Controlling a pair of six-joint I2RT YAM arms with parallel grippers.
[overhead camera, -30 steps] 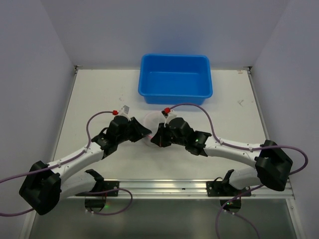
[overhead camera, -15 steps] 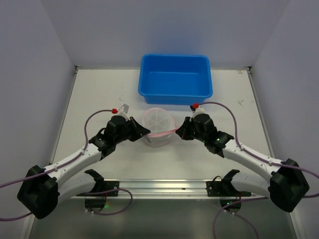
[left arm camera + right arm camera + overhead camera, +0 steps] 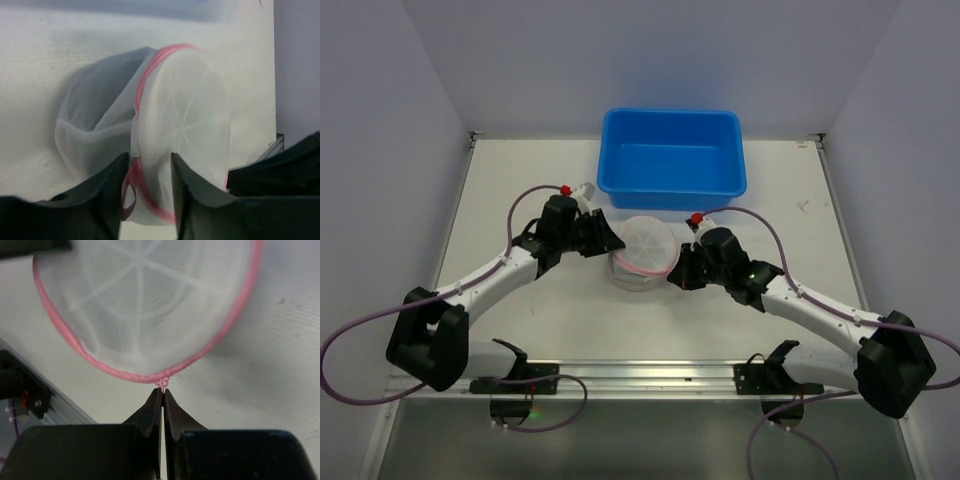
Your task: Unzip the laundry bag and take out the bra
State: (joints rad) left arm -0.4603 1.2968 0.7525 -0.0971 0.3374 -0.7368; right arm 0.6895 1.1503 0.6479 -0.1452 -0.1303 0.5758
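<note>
left gripper: open around the pink-trimmed rim of the laundry bag, mesh between the fingers
laundry bag: mid-counter, just in front of the blue tub at the far edge; round face tilted up
handling: probably very light, soft and collapsible, with stiffer ribbed round faces; mesh likely to snag or stretch, so best held by the trim
bra: not discernible through the mesh
zipper pull: tiny, pink, on the bag's right-hand rim; zip looks closed there
right gripper: pinched tight on the zipper pull
</note>
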